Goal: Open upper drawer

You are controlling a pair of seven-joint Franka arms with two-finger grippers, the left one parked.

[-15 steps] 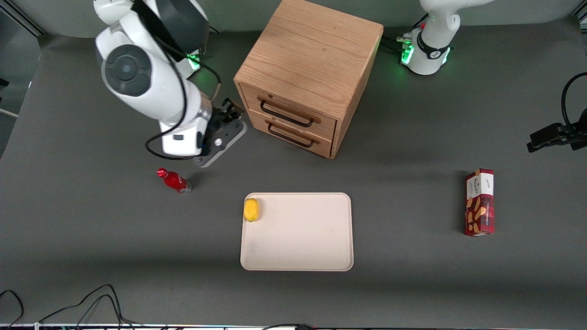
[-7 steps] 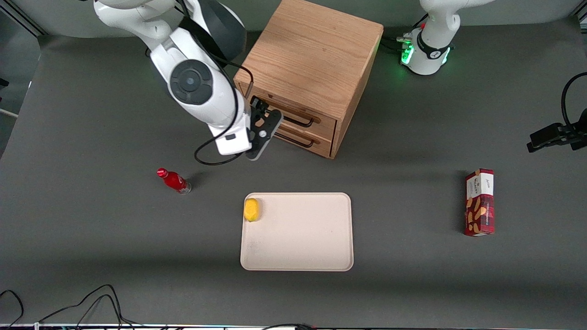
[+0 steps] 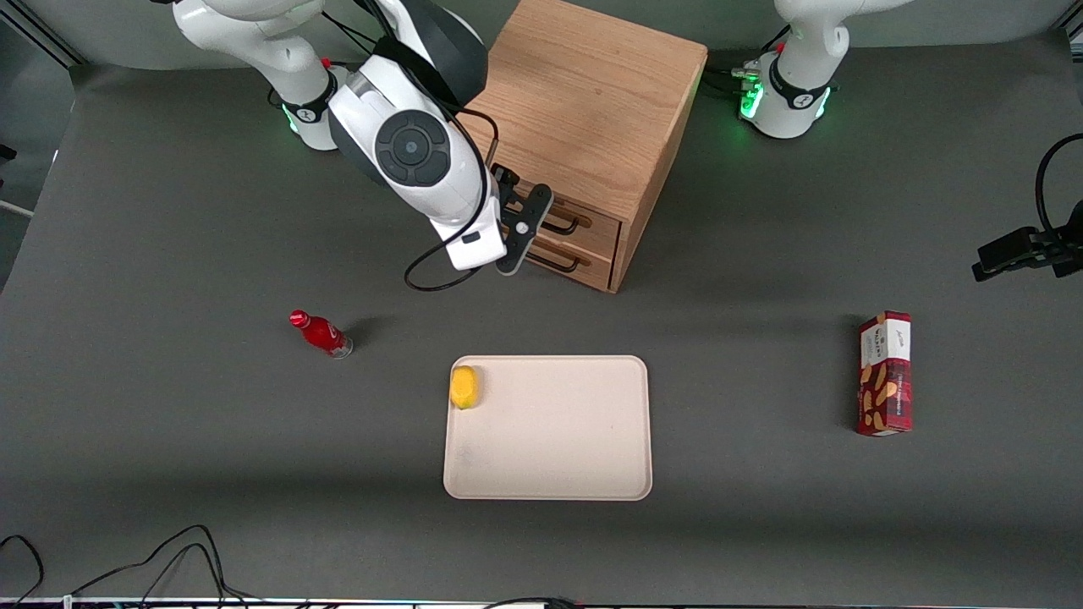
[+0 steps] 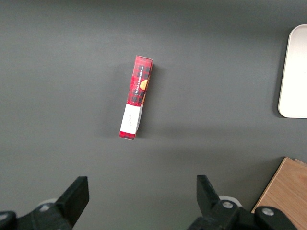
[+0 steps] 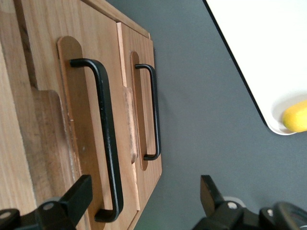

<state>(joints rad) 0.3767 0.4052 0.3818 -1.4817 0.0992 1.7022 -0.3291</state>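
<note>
The oak cabinet [image 3: 575, 101] stands far from the front camera, its two drawers facing the tray. The upper drawer [image 3: 596, 218] is closed, and its black wire handle [image 3: 565, 227] shows partly past my arm. In the right wrist view the upper drawer [image 5: 103, 43] is flush and its handle [image 5: 108, 143] runs close by. My gripper [image 3: 520, 211] hangs in front of the drawer fronts, open. In the right wrist view the gripper [image 5: 145, 191] holds nothing; one fingertip [image 5: 79, 196] sits just beside the handle's end without touching it. The lower drawer [image 5: 153, 175] is closed too.
A cream tray [image 3: 550, 440] lies nearer the front camera than the cabinet, with a yellow lemon [image 3: 464, 386] in one corner. A red bottle [image 3: 321, 332] lies toward the working arm's end. A red cookie box [image 3: 885, 372] lies toward the parked arm's end.
My arm has swung from beside the cabinet to in front of the drawers, bringing the gripper up to the upper handle. The drawers have not moved.
</note>
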